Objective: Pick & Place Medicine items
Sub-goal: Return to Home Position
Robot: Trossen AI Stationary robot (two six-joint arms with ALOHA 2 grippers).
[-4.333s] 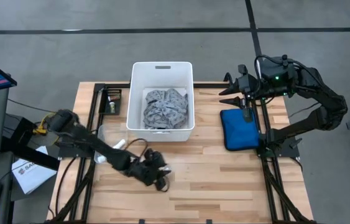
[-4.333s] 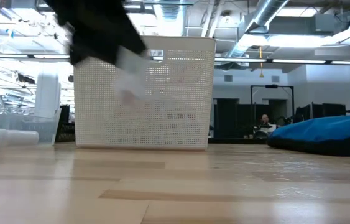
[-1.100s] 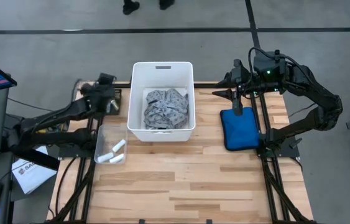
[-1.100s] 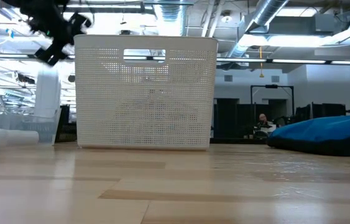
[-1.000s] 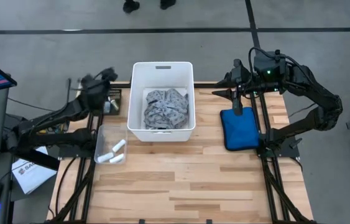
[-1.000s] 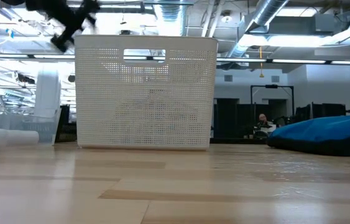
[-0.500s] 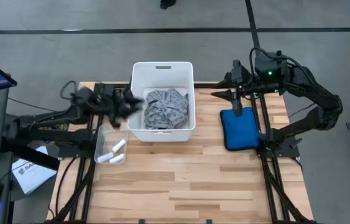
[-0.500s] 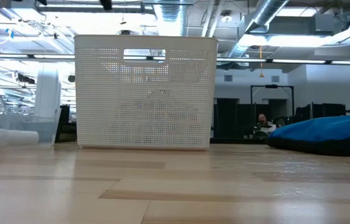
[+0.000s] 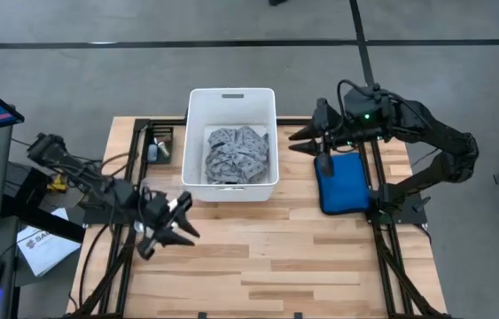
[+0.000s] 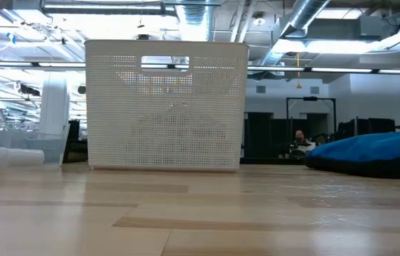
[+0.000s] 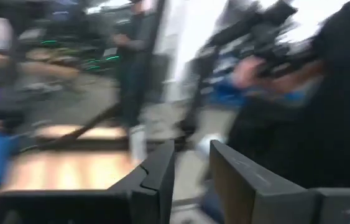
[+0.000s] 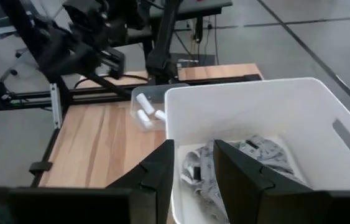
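Three small white tubes (image 12: 145, 112) lie in a clear tray (image 12: 138, 93) left of the white bin (image 9: 231, 97). In the high view my left gripper (image 9: 176, 221) hovers over this tray (image 9: 143, 190) and hides the tubes. It is open, its fingers pointing toward the table's right and near side. My right gripper (image 9: 300, 142) is open and empty, and hangs between the bin's right wall and the blue pouch (image 9: 345, 182), pointing at the bin. Grey patterned cloth (image 9: 236, 152) lies inside the bin. I cannot make out the tiny vials. The left wrist view is blurred.
A small dark holder (image 9: 159, 142) sits at the table's far left corner beside the bin. The low view shows the bin (image 10: 165, 107), the pouch (image 10: 370, 153) and the clear tray (image 10: 8, 156), but no gripper. Bare wood (image 9: 276, 257) spans the near half of the table.
My left gripper has swung from the far left corner, past the bin's left rim, toward the table's near edge, and now hangs over the clear tray. My right gripper has shifted a little left toward the bin. The tray, bin and pouch have stayed put.
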